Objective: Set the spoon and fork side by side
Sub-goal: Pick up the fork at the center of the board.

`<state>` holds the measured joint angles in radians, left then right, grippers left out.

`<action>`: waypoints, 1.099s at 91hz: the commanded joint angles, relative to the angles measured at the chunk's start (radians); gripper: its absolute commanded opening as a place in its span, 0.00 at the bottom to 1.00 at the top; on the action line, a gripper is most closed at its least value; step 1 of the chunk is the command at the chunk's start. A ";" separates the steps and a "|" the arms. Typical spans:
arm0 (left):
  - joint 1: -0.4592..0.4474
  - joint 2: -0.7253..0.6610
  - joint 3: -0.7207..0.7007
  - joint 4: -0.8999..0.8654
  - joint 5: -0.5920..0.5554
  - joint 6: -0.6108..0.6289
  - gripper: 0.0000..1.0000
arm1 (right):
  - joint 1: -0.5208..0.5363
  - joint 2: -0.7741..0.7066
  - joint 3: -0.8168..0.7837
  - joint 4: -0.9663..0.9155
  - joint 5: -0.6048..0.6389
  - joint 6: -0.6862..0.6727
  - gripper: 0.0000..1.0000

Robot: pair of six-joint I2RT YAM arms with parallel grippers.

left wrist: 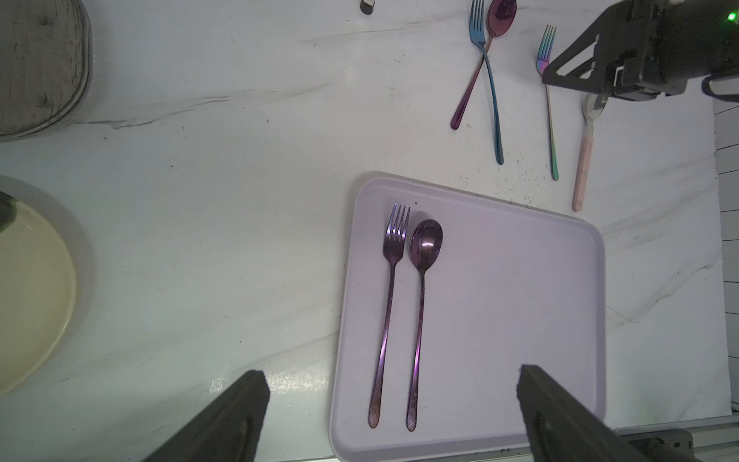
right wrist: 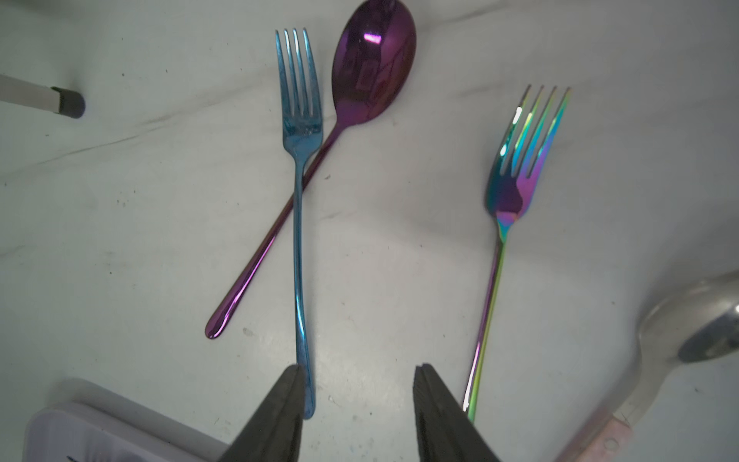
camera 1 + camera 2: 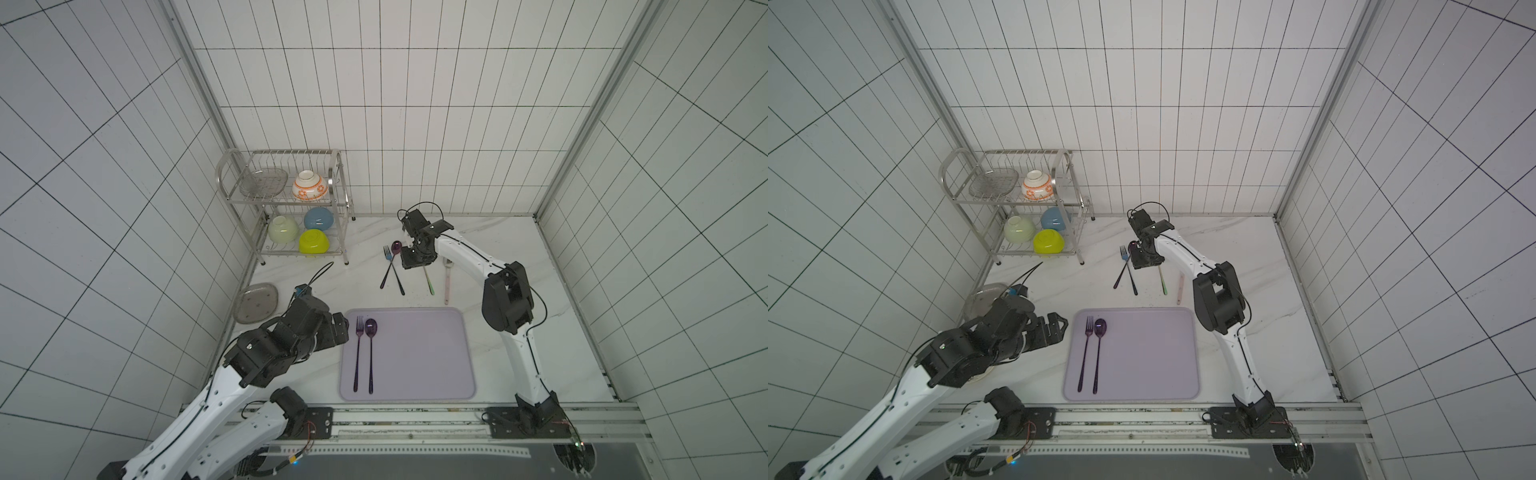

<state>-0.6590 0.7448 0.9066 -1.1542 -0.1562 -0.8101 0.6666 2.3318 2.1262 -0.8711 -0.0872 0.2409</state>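
The purple fork [image 3: 357,357] and purple spoon [image 3: 371,361] lay side by side, heads toward twelve o'clock, on the nine o'clock side of the tray [image 3: 415,353]. My left gripper [image 1: 392,374] hung spread wide and empty at the tray's nine o'clock edge. At twelve o'clock on the bench [image 3: 353,286], my right gripper [image 2: 360,367] stood parted, grasping nothing — its fingers hung above the bench, clear of the blue fork [image 2: 298,240]. That fork crossed a second purple spoon [image 2: 372,68].
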 commanded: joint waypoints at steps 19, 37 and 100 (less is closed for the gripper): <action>0.004 0.008 0.000 0.041 -0.023 -0.021 0.98 | -0.020 0.201 0.222 -0.038 -0.135 -0.043 0.43; 0.004 0.005 0.003 0.025 -0.057 -0.029 0.98 | -0.020 0.233 0.207 -0.033 -0.137 -0.034 0.36; 0.010 0.005 -0.004 0.035 -0.076 -0.007 0.98 | 0.027 0.266 0.156 -0.093 -0.022 -0.043 0.32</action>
<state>-0.6571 0.7574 0.9066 -1.1339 -0.2134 -0.8318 0.6834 2.5488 2.3119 -0.8871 -0.1596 0.2092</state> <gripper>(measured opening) 0.984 0.321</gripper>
